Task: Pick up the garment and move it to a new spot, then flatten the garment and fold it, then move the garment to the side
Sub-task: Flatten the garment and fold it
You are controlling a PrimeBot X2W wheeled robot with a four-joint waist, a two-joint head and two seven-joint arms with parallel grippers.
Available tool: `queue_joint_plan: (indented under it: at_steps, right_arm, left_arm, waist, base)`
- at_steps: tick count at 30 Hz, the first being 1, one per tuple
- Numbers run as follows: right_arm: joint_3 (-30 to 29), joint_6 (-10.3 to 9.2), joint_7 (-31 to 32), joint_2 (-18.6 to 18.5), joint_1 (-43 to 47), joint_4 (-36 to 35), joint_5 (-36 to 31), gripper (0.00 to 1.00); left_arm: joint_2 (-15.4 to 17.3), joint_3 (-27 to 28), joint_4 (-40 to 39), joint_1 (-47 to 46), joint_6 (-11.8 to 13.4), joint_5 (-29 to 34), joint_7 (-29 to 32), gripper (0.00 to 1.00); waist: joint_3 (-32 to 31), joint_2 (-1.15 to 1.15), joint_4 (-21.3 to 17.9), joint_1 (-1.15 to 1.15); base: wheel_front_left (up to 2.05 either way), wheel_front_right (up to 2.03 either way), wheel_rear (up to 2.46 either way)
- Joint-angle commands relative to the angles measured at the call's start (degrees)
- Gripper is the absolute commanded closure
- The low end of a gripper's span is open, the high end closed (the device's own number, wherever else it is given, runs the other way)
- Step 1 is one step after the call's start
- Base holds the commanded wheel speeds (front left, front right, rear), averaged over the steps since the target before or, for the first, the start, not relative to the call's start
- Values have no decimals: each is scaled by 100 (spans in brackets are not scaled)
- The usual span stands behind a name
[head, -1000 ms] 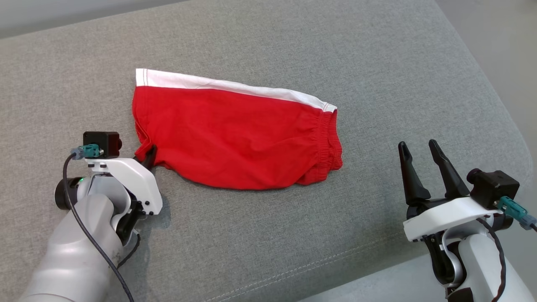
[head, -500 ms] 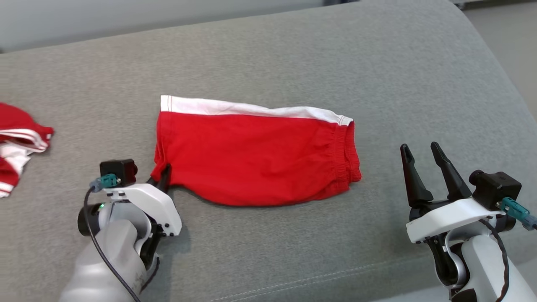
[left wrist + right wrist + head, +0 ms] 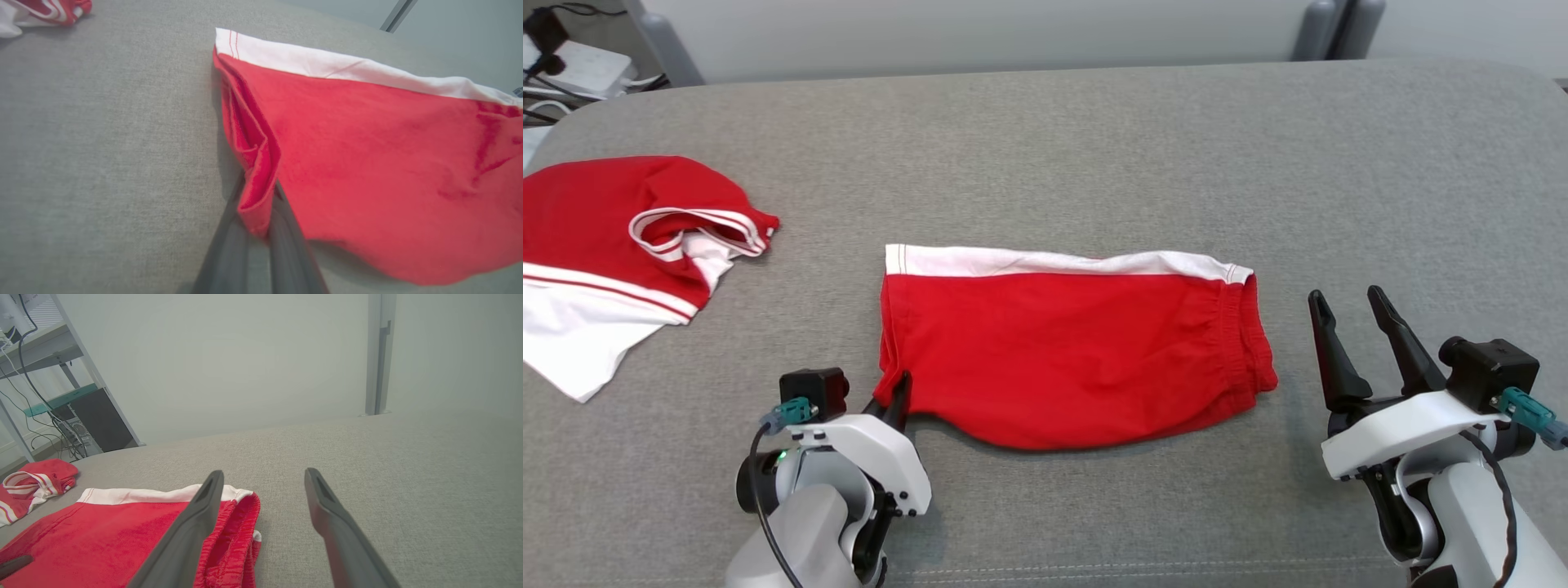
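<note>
Head view, cushion [image 3: 1094, 147]: grey, broad, carrying two garments.
Shorts [image 3: 1070, 359]: red with a white band, lying flat mid-cushion.
Second garment [image 3: 613, 245]: red and white, crumpled at far left, well apart.
Left gripper [image 3: 897, 398]: clamped on the Shorts' near-left corner.
Right gripper [image 3: 1345, 294]: jaws apart, empty, just right of the Shorts.
</note>
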Motion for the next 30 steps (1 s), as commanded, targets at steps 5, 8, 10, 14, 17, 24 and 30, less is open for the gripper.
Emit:
queue_joint_plan:
  at_steps: [5,8,10,14,17,24,30]
  right_arm:
    - [115,8,-59,-80,37,-71,-6,0]
    - [115,8,-59,-83,21,-41,-15,0]
    - [122,8,-59,-76,10,-32,-37,0]
    - [130,8,-59,-24,9,-47,-108,0]
    - [126,8,-59,26,16,-56,-176,0]
    - [222,8,-59,128,86,96,-319,0]
    - [171,8,-59,208,61,686,-491,0]
  left_arm:
    - [57,305,-252,167,131,208,-76,36]
    - [58,393,-363,228,219,360,-76,0]
    - [117,489,-557,267,348,547,-76,0]
    - [258,722,-1022,467,588,962,-76,0]
    - [393,958,-1495,674,754,1309,-76,0]
    - [523,1517,-2612,1324,987,2064,-76,0]
    - [477,1875,-3306,1734,1013,2555,-76,0]
  waist:
    - [-83,0,212,0]
    - [-110,0,265,0]
    - [-127,0,296,0]
    - [-169,0,343,0]
    - [-200,0,378,0]
    - [-261,0,523,0]
    - [-251,0,735,0]
  base:
    - [0,0,0]
    - [0,0,0]
    - [0,0,0]
    - [0,0,0]
    - [0,0,0]
    - [0,0,0]
    - [0,0,0]
